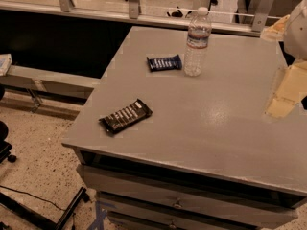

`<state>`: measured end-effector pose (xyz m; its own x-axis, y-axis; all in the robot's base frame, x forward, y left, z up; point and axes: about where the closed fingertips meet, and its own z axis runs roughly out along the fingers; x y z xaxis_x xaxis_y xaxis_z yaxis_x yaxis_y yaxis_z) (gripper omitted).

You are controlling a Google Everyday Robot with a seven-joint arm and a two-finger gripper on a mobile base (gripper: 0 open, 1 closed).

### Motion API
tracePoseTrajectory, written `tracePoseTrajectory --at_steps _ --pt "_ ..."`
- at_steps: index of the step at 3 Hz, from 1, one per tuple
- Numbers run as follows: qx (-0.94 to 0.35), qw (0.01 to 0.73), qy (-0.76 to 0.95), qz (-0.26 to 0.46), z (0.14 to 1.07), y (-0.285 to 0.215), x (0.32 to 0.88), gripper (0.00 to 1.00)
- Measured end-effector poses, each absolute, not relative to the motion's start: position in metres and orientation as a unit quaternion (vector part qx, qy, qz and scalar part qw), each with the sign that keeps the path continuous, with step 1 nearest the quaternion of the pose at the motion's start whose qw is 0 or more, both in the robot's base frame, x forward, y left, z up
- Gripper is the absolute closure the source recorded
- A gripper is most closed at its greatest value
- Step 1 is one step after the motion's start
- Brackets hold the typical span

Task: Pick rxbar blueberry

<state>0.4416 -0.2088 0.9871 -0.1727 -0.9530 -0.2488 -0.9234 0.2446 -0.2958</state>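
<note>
Blue snack bar (164,63) left untouched, upper centre of desk (216,128), beside bottle (196,42). Gripper (284,95) seen at right edge, well apart; opening not discernible. Whole pick left.

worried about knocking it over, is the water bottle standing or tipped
Upright: the water bottle stands cap-up beside the rxbar blueberry. The gripper is far right over the table.

The pale tool (288,91) hovers at the view's right edge.
</note>
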Motion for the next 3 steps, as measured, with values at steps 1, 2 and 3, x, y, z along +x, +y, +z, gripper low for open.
tracePoseTrajectory --at_steps 1,2,3 --pt "-0.614 0.195 0.764 -0.038 0.989 -0.207 0.442 0.0" --pt "-0.621 0.202 0.756 -0.043 0.998 -0.192 0.452 0.0" --pt "-0.63 0.205 0.747 -0.056 1.006 -0.172 0.466 0.0"
